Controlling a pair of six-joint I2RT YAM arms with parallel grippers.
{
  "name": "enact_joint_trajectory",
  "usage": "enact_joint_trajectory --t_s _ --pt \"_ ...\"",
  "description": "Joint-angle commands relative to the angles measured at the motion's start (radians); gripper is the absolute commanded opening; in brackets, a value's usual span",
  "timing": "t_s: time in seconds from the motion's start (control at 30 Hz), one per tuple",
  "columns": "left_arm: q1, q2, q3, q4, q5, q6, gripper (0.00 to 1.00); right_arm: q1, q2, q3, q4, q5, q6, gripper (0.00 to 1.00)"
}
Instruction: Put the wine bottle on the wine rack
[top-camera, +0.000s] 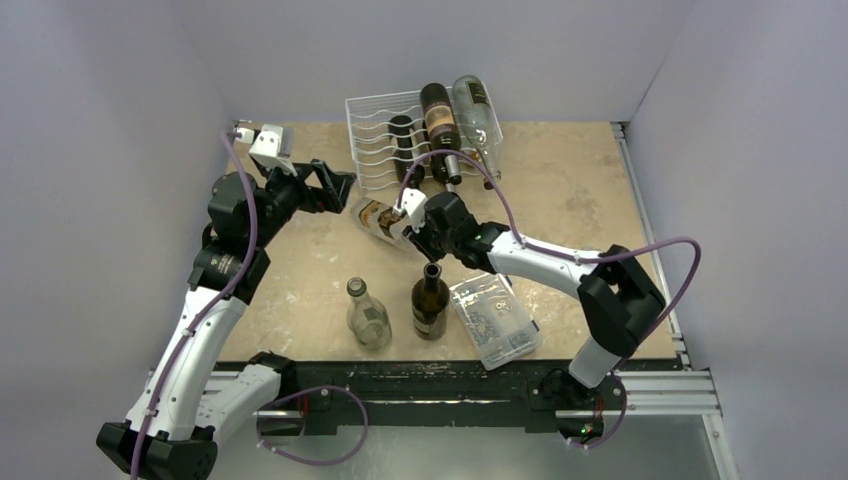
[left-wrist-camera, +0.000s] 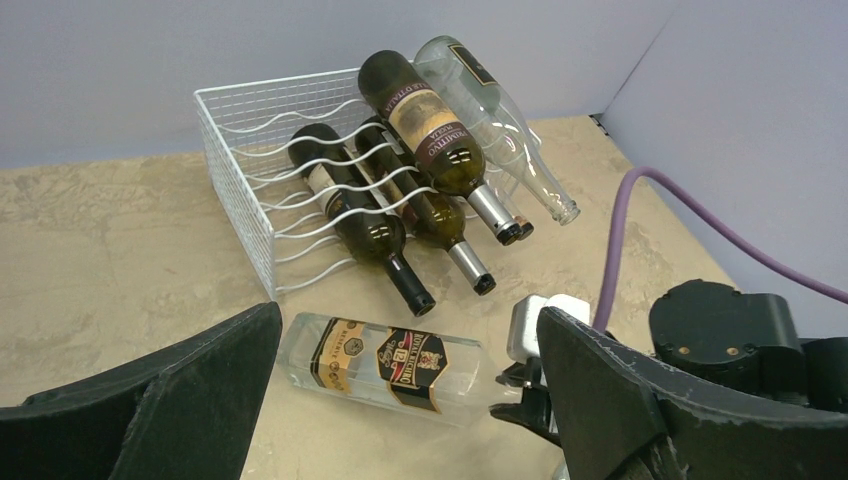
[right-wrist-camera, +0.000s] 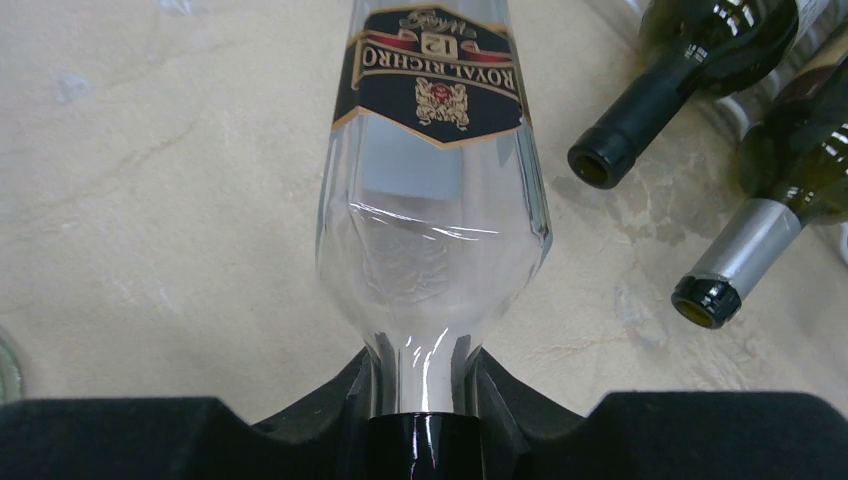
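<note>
A clear wine bottle (top-camera: 378, 218) with a black and gold label lies on its side on the table, just in front of the white wire wine rack (top-camera: 372, 120). My right gripper (top-camera: 418, 232) is shut on its neck; in the right wrist view the fingers (right-wrist-camera: 585, 400) clamp the neck above the black cap, with the bottle (right-wrist-camera: 430, 200) pointing away. My left gripper (top-camera: 345, 188) is open and empty beside the bottle's base, left of the rack's front. In the left wrist view the bottle (left-wrist-camera: 390, 365) lies between and beyond its spread fingers (left-wrist-camera: 200, 390). The rack (left-wrist-camera: 240, 130) holds several bottles.
On the rack lie dark bottles (left-wrist-camera: 350, 205) and a clear one (left-wrist-camera: 480, 100), their necks sticking out toward the front. Near the table's front stand a clear bottle (top-camera: 367, 313) and a brown bottle (top-camera: 431, 300), next to a clear plastic box (top-camera: 493, 318). Purple cables loop over both arms.
</note>
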Motion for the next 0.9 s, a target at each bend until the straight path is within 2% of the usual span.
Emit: enact_joint_trajectory --t_s 0.0,0.23,0.87 --pt "0.008 -0.003 0.008 0.05 0.004 -0.016 1.0 0.003 -0.11 -0.027 0.19 -0.031 0.049 0.0" --pt "0.011 0.001 0.008 0.054 0.016 -0.028 1.0 0.003 -0.206 -0.121 0.313 -0.043 0.087 0.0" --pt "0.018 0.008 0.005 0.057 0.012 -0.033 1.0 0.002 -0.392 -0.226 0.499 -0.011 0.187 0.0"
